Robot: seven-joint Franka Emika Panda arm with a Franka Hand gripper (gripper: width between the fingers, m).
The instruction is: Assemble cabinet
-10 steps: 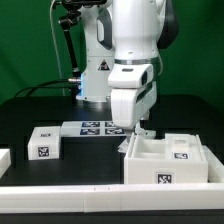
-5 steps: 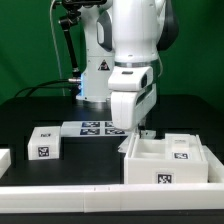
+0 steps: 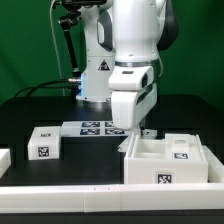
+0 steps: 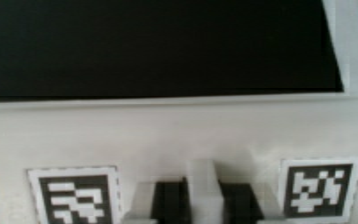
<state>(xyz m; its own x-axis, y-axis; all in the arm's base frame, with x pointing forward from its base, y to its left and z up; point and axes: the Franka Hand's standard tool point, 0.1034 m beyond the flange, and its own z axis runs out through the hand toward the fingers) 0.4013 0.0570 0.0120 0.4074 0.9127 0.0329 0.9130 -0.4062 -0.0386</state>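
The cabinet box (image 3: 168,160) is a large white open box with inner walls and square tags, standing at the exterior view's right. My gripper (image 3: 141,131) points straight down at the box's back left corner. In the wrist view a separate flat white piece fills the lower half with two tags. A thin white panel stands between my dark fingers (image 4: 176,205), and my gripper (image 4: 208,200) is shut on it. A smaller white tagged piece (image 3: 45,142) lies apart at the exterior view's left.
The marker board (image 3: 92,127) lies flat behind the small piece, near the robot's base. A long white rail (image 3: 90,197) runs along the front edge. Another white piece (image 3: 3,158) shows at the exterior view's far left edge.
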